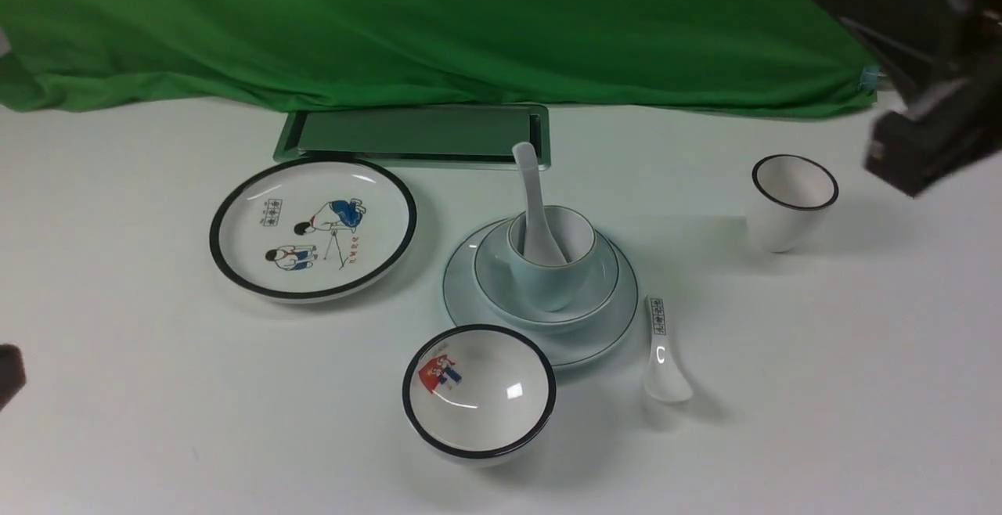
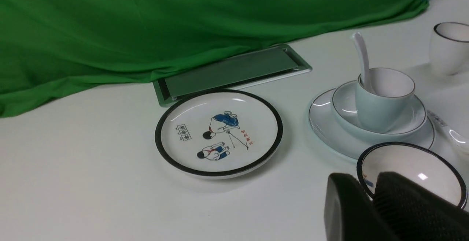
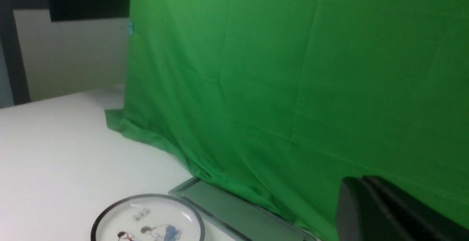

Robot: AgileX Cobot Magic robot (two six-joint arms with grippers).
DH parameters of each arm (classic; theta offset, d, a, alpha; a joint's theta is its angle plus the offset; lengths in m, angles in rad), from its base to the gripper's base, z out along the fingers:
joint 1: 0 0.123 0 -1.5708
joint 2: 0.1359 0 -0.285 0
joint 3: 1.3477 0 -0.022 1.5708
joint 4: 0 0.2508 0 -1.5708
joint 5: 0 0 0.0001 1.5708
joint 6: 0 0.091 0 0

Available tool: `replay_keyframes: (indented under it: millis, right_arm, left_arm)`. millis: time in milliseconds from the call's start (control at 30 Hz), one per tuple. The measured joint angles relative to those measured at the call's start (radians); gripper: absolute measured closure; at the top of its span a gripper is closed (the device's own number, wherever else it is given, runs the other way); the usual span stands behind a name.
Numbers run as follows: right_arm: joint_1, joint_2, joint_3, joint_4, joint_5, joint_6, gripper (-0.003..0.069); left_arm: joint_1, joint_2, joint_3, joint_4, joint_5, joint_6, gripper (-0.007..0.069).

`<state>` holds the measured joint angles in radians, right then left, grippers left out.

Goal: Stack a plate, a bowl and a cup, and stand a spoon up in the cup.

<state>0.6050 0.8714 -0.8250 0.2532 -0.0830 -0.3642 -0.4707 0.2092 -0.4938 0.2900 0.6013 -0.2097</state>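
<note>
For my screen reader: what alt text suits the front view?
A pale bluish cup holding a plain white ceramic spoon sits in a pale shallow bowl on a matching round plate. Around them: a black-rimmed cartoon plate, a black-rimmed bowl, a labelled white spoon and a black-rimmed white cup.

two plates [image 1: 458,292], two bowls [image 1: 607,272], two cups [image 1: 548,284], two spoons [image 1: 532,186], one metal tray [image 1: 415,133], one green cloth [image 1: 438,22].
</note>
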Motion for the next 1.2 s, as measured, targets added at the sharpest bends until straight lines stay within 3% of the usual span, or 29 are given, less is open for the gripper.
replay_keyframes:
  millis: [300, 1000, 1200]
  right_arm:
    - [0.0, -0.189, 0.116, 0.0, 0.001, -0.006, 0.0624]
    - [0.0, -0.199, 0.129, 0.0, -0.026, -0.008, 0.0588]
    - [-0.013, -0.288, 0.318, 0.0, -0.116, 0.006, 0.0649]
  left_arm:
    - [0.0, -0.033, 0.004, 0.001, -0.003, 0.0, 0.0562]
    - [0.0, -0.033, 0.004, 0.001, -0.004, 0.0, 0.0549]
    - [0.0, -0.033, 0.004, 0.001, -0.004, 0.0, 0.0544]
